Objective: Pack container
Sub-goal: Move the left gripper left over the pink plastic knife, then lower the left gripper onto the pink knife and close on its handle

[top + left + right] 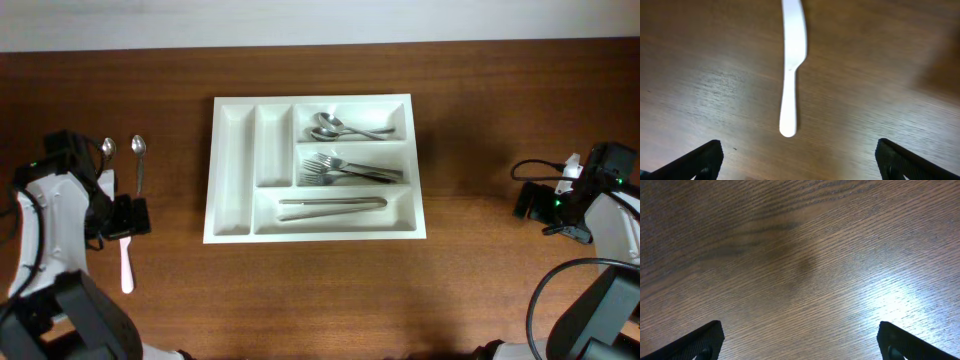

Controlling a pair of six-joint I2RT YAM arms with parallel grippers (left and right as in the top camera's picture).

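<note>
Well, we see the large white rectangular plastic cutlery tray (pixel 230 170) lying flat at the centre of the overhead view, on the dark brown wooden counter (pixel 480 120). Its two narrow upright compartments are on its left side and the three long horizontal ones on its right. Of those three, the top one holds shiny metal spoons (pixel 335 128), the middle one holds metal forks (pixel 345 170), and the bottom one holds two long slim metal utensils (pixel 332 205) whose kind we cannot make out.

At the left of the frame, well apart from the tray, two loose metal teaspoons (pixel 139 148) lie side by side on the counter, bowls toward the top. Below them lies a white plastic knife (pixel 126 265). The left claw (pixel 128 216) sits between the teaspoons and the knife, its jaws spread wide and gripping nothing. In the left wrist view the knife runs from top centre down toward the gap between the black fingertips (pixel 705 160), apart from both.

The right claw (pixel 532 200) is near the right edge of the frame, well apart from the tray. It is likewise wide open, with wood grain beneath it in the right wrist view.
</note>
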